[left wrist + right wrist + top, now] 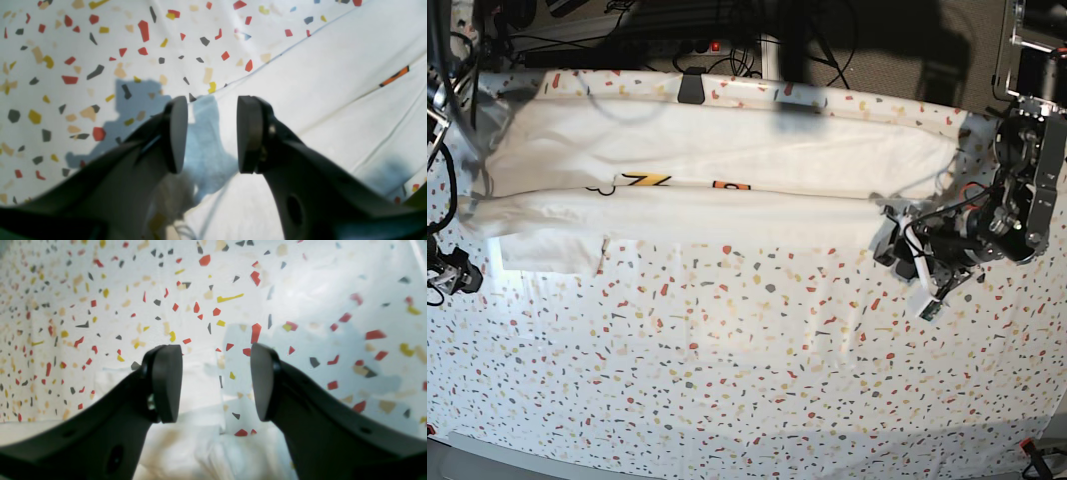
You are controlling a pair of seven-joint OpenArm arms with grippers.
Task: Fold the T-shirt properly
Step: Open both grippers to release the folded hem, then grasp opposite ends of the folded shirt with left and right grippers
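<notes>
One white cotton T-shirt, folded into a long band across the far side of your white table cover speckled with coloured flecks, both sets of jaws part open and empty: left gripper at the band's right end, right gripper at its left.

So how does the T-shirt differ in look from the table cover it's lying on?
The T-shirt is plain white with only slivers of yellow and orange print showing along a fold; the table cover is speckled all over with red, yellow and dark flecks. The T-shirt is folded into a long band with creases and layered edges, while the table cover lies as one flat sheet. Both are white underneath.
</notes>
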